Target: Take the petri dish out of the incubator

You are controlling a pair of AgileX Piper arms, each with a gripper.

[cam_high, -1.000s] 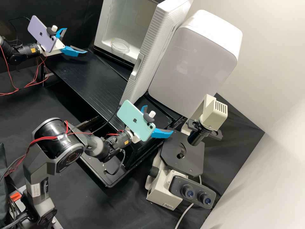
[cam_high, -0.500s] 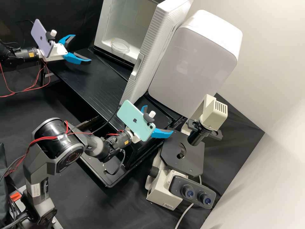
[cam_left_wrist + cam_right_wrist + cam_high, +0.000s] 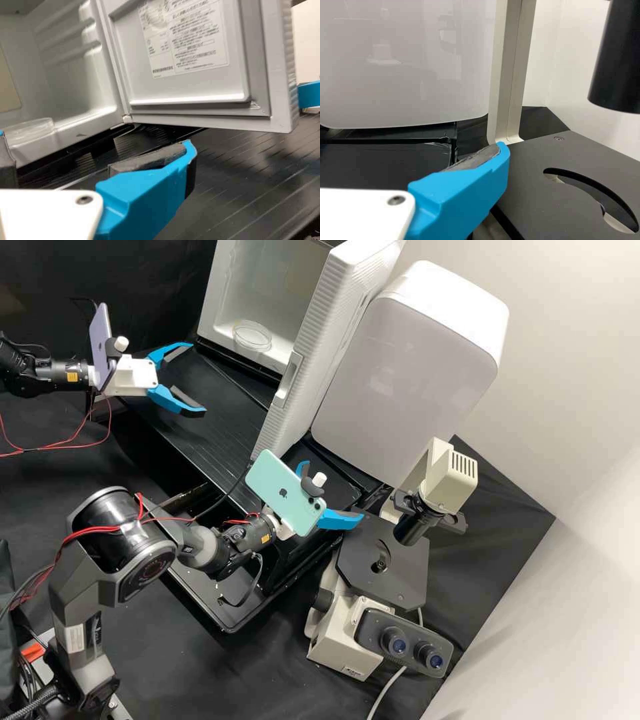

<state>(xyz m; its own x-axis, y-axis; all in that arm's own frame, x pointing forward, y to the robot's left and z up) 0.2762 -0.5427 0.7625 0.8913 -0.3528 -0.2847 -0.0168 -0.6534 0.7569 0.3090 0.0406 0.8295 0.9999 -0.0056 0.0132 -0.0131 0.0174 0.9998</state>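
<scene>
A clear, round, shallow petri dish (image 3: 252, 335) lies flat on the floor of the white box-shaped incubator (image 3: 230, 287), close to the chamber's front lip. It is the one item seen in the chamber. The incubator's ribbed white door (image 3: 320, 340) stands swung wide open, its inner face carrying a printed label in the left wrist view.

The left pincer (image 3: 197, 379) hangs above the black ribbed surface (image 3: 213, 433) in front of the open chamber, its two bright blue fingers (image 3: 150, 200) spread wide and gripping nothing. It points toward the opening. The dish sits beyond the fingertips, apart from them and inside the chamber; in the left wrist view it (image 3: 27, 129) shows past the near finger, low against the chamber's side wall.

The right pincer (image 3: 333, 492) is on the far side of the open door, well apart from the dish, with its fingers also parted and empty. Its lower finger (image 3: 465, 195) reaches over the edge of the flat black stage (image 3: 560, 170) of a cream-and-black laboratory microscope (image 3: 373, 613), next to a tall white cabinet with a frosted front (image 3: 413, 360).
</scene>
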